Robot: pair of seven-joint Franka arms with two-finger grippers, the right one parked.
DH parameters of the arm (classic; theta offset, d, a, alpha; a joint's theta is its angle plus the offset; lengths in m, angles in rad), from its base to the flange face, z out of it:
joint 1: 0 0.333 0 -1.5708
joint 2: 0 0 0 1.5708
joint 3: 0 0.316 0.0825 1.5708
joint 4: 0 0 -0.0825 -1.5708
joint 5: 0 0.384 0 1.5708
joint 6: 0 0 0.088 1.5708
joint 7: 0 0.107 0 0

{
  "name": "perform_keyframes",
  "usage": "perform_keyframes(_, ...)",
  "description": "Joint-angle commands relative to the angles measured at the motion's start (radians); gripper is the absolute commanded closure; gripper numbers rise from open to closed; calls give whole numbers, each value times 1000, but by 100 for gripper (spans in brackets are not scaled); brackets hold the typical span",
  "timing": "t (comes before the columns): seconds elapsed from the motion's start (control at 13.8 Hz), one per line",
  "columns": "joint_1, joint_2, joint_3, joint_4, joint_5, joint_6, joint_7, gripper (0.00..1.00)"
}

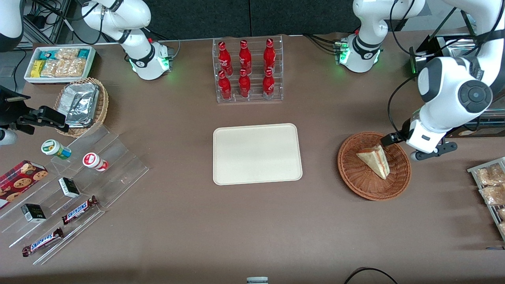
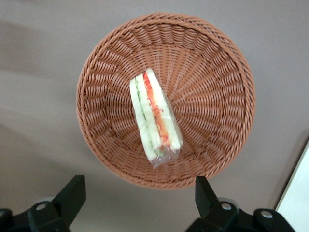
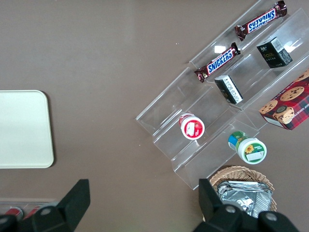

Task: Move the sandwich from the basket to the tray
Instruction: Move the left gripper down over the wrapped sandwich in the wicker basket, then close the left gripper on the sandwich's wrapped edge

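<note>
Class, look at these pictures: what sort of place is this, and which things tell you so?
Probably a mock snack shop in a robot lab: racked red bottles, Snickers bars on clear steps, and a sandwich in a basket under an open pincer.

Clear acrylic rack [image 1: 247, 71] holding six red cola bottles [image 1: 244, 83], farther from front camera than table centre. Toward parked arm's end: white bin of snack packets [image 1: 59, 63], tan wicker basket [image 1: 100, 106] with foil packets [image 1: 81, 104], stepped acrylic display [image 1: 98, 165] bearing two Snickers bars [image 1: 79, 210], cookie box [image 1: 21, 179], two small cups [image 1: 55, 149], two dark small boxes [image 1: 69, 187]. Toward working arm's end: rack of bagged snacks [image 1: 489, 185].
</note>
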Motion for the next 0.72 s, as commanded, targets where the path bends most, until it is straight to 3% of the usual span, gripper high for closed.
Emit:
perform_keyframes(0.0, -1, 24, -13, -38, 10, 111, -168, 0)
perform_keyframes(0.22, -1, 44, -23, -72, 11, 217, -354, 0)
perform_keyframes(0.65, -3, 106, -31, -94, 45, 239, -362, 0)
